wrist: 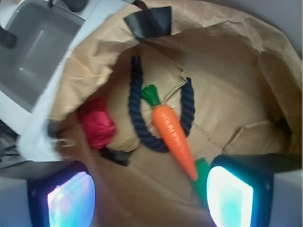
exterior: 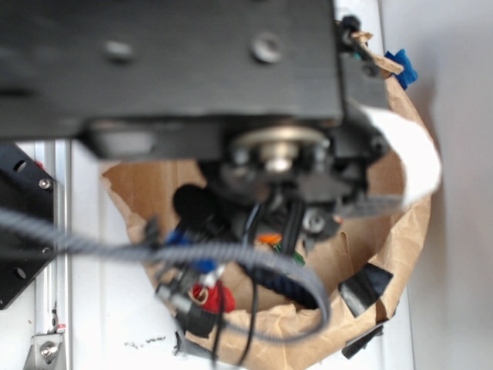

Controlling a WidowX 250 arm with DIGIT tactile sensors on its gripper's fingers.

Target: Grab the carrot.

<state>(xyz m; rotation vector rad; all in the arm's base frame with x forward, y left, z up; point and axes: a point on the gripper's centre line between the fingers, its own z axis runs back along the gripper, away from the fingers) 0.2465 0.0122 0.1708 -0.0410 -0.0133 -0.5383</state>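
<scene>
From my wrist camera I am looking down into a crumpled brown paper bag [wrist: 246, 75] with its rim rolled open. On the bag's floor lies the glossy orange plastic carrot [wrist: 173, 135], tapered to a point, its dark green flared stem [wrist: 151, 95] aimed at the far side of the bag and its tip toward the camera. A dark navy twisted rope [wrist: 138, 111] curls in a U around the carrot's thick end, with one strand on each side of it. The carrot's tip rests against a flat green block [wrist: 202, 176] that is partly hidden behind the gripper pad. Left of the rope sits a crumpled red cloth-like lump [wrist: 97, 124]; I cannot tell exactly what it is.

The gripper [wrist: 151, 196] is spread wide, its two glowing pads [wrist: 229, 196] at the bottom corners of the view, above the carrot and not touching it.

In the exterior view the black arm body [exterior: 177, 69] fills the top, blurred, hanging over the same bag [exterior: 385, 254], with only a sliver of orange [exterior: 269, 238] visible beneath it.
</scene>
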